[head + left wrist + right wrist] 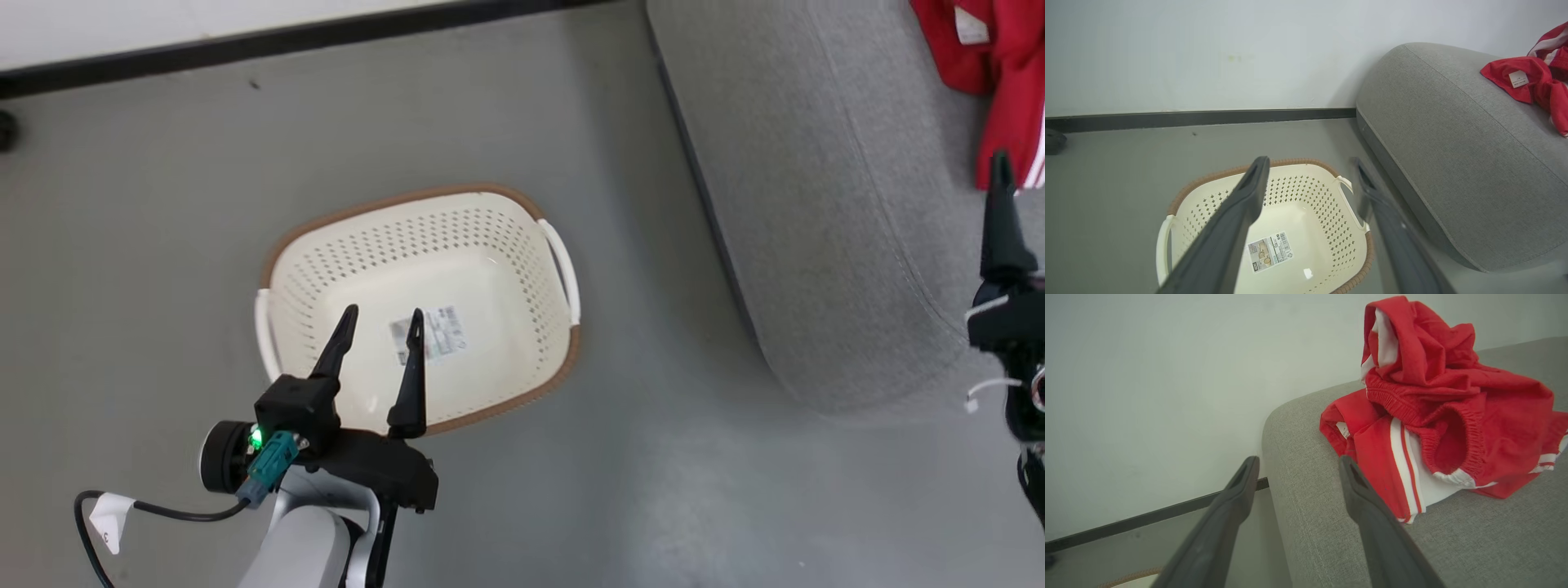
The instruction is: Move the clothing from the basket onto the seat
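Grey floor [122, 204], white wall [1208, 53] (dark skirting [1208, 118]), grey seat [816, 204]

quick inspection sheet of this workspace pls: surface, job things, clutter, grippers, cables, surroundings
surface: grey floor, smooth, nothing spilled on it
job's things: basket upright on the floor, no clothing in it, label on its bottom; clothing heaped on the seat, near its edge
clutter: small dark object by the skirting, too little seen to name
grippers: left gripper open above the basket, holding nothing; right gripper open beside the clothing, holding nothing
cables: black cable with a white tag at the left arm; thin white wire at the right arm
surroundings: white wall, dark skirting
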{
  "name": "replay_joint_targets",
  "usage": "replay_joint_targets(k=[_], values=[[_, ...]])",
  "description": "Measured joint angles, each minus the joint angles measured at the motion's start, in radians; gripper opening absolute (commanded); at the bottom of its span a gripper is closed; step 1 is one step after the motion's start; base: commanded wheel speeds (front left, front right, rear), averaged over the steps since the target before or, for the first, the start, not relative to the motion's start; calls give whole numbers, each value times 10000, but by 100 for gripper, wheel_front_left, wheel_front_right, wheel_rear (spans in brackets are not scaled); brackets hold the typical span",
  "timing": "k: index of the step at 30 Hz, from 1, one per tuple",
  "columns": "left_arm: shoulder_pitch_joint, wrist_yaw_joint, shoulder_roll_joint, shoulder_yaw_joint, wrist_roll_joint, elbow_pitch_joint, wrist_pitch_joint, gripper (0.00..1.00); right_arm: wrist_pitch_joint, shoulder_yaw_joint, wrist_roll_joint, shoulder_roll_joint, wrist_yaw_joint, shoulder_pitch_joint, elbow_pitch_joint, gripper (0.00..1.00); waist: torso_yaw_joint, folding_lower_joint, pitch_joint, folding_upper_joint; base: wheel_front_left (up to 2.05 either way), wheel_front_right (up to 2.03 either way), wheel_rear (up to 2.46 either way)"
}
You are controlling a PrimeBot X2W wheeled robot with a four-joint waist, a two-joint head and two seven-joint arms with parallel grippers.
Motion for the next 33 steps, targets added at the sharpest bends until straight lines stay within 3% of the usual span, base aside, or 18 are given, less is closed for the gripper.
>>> replay_joint_targets(k=[20,33], values=[[779,-13,-161,602,-581,1737,-949,100,2,224,-1103,755,0,2846,-702,100,2704,1,-2506,1,0,0,0],[1084,-13,31,1162,-675,2057,-1093,100,2,451,-1601,1484,0,3363,-1049,100,3400,1,-3369,2,0,0,0]])
